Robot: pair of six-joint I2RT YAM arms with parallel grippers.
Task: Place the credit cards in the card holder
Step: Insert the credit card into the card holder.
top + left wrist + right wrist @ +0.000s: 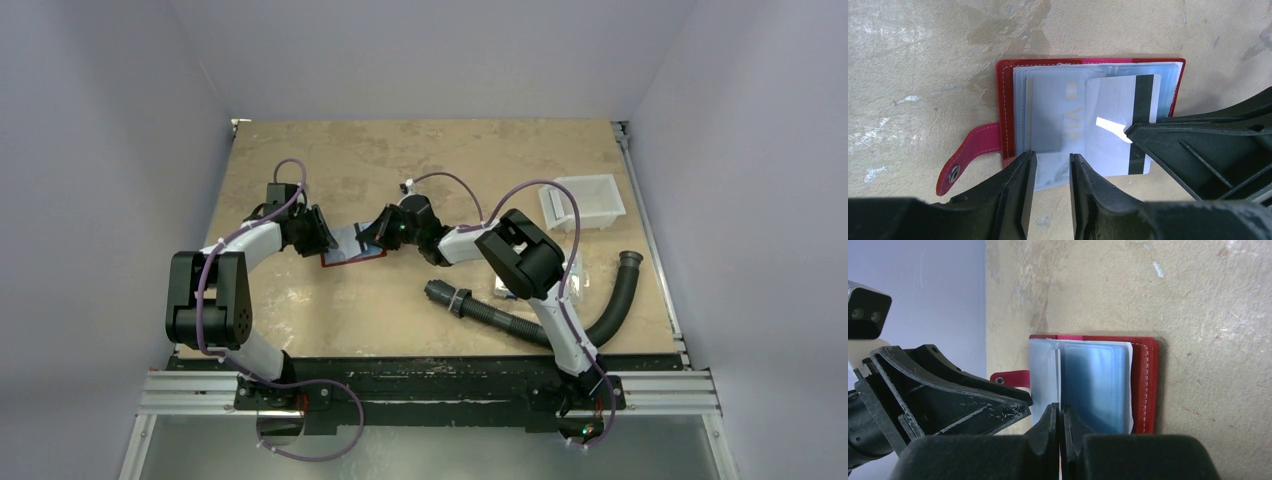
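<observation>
The left end effector (1053, 161), slightly parted and empty, sits at one edge of the open card holder (1007, 100) on the desk (908, 50). The right end effector (1058, 412) pinches a credit card (1113, 100) flat over its sleeves (1093, 385); pushed askew, it may buckle them.

Top view overhead from the near edge, wrist views close, looking down, sharing the card holder (1005, 100)

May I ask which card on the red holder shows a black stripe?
The white card, right of the stripeless grey VIP card in the left wrist view.
</observation>
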